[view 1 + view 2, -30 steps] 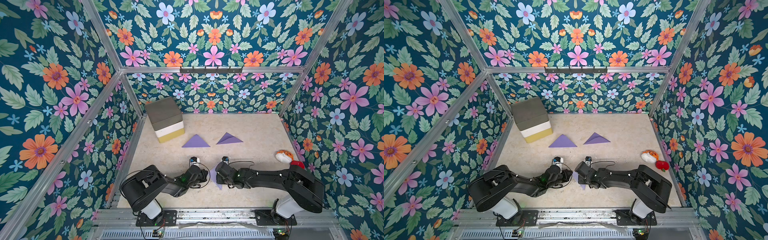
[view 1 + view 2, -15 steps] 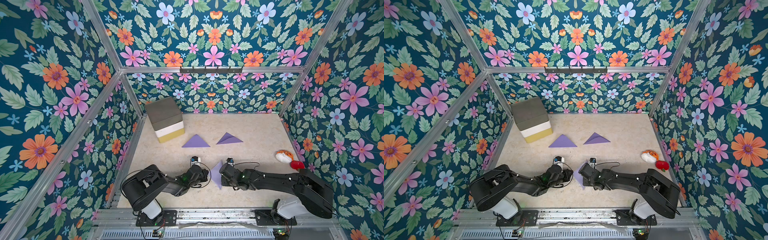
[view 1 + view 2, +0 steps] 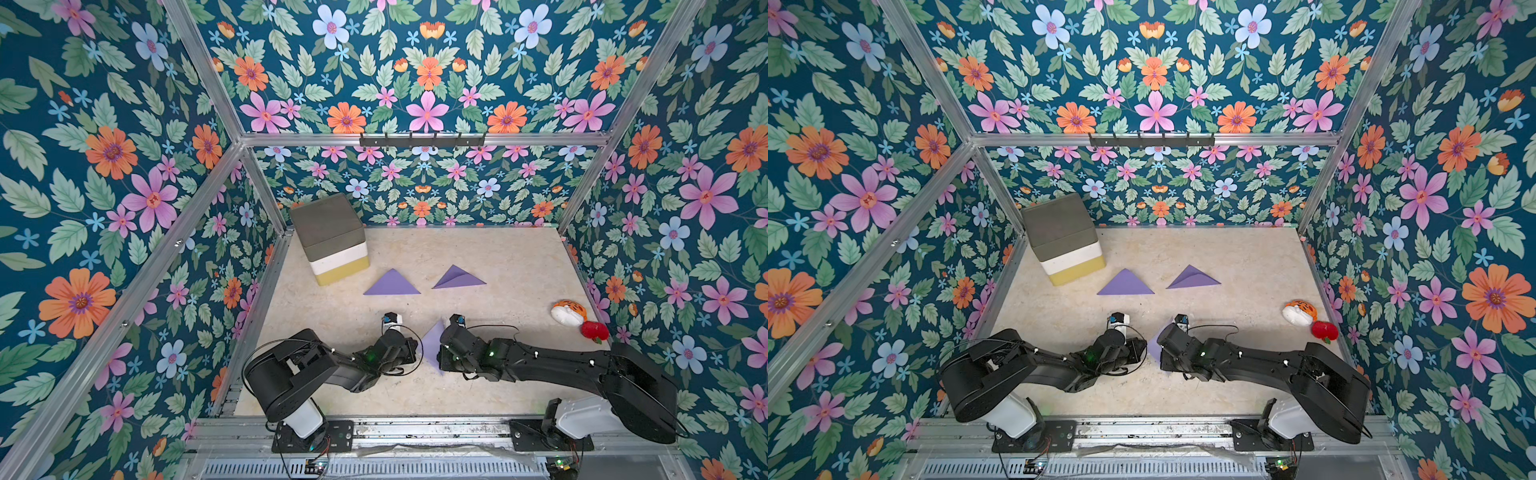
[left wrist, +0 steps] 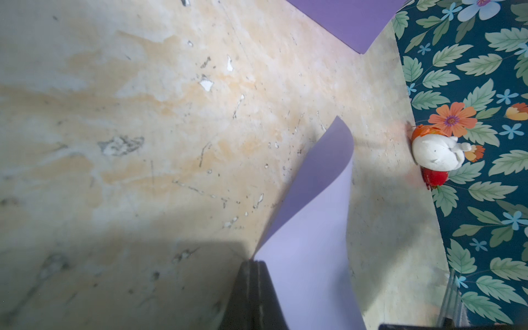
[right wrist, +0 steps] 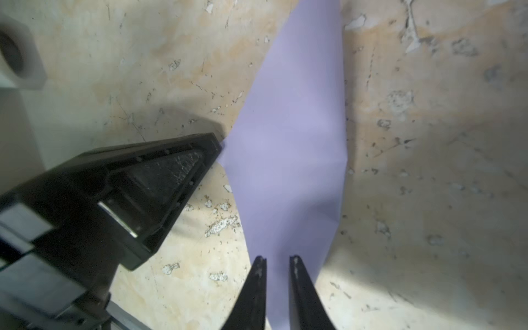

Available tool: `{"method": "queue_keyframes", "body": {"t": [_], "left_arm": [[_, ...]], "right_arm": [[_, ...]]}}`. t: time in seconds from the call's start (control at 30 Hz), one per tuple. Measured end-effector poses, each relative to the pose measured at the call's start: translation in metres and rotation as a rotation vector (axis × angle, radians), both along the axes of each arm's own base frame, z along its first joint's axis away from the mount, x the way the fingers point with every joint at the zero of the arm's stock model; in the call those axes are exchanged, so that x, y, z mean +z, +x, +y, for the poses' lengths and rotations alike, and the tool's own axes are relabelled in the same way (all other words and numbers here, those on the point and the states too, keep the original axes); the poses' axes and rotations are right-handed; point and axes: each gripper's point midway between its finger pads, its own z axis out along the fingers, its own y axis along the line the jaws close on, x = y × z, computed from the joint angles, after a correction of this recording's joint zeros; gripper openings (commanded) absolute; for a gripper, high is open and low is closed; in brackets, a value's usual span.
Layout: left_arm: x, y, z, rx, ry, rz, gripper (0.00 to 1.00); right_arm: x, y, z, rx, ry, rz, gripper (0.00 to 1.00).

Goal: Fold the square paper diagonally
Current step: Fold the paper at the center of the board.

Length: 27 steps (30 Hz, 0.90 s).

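Drawn back and narrower than a second ago, the right gripper (image 5: 276, 258) straddles an edge of the paper (image 3: 432, 347) with fingers slightly apart, while the closed left gripper (image 4: 255, 264) pinches its corner, holding it curled upright between them: seemingly mid-fold, next needing corner laid onto corner.

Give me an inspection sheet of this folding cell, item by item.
Surface: beige marbled tabletop, scuffed.
Job's things: lilac square paper, curled up between the arms; two folded purple paper triangles farther back.
Clutter: grey-white-yellow foam block stack, back corner; tiger plush toy and red plush fruit by the right wall.
Grippers: left gripper shut on the paper's corner; right gripper open, jaws narrowly apart at its edge.
Cables: black cable looped at the left wrist.
Surroundings: floral walls, aluminium frame.
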Motion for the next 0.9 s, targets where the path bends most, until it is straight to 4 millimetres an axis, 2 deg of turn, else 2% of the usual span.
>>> {"method": "queue_keyframes", "body": {"t": [0.33,0.67,0.9], "left_arm": [[0.000,0.000,0.000,0.002,0.002,-0.003,0.00],[0.000,0.002,-0.002,0.007,-0.003,-0.017,0.00],[0.000,0.002,-0.002,0.008,-0.003,-0.017,0.00]], "right_arm": [[-0.027,-0.009,-0.012,-0.013,-0.075,0.057,0.14],[-0.029,-0.012,-0.018,-0.043,-0.065,0.045,0.14],[-0.025,-0.021,-0.037,-0.053,-0.112,0.062,0.14]]}}
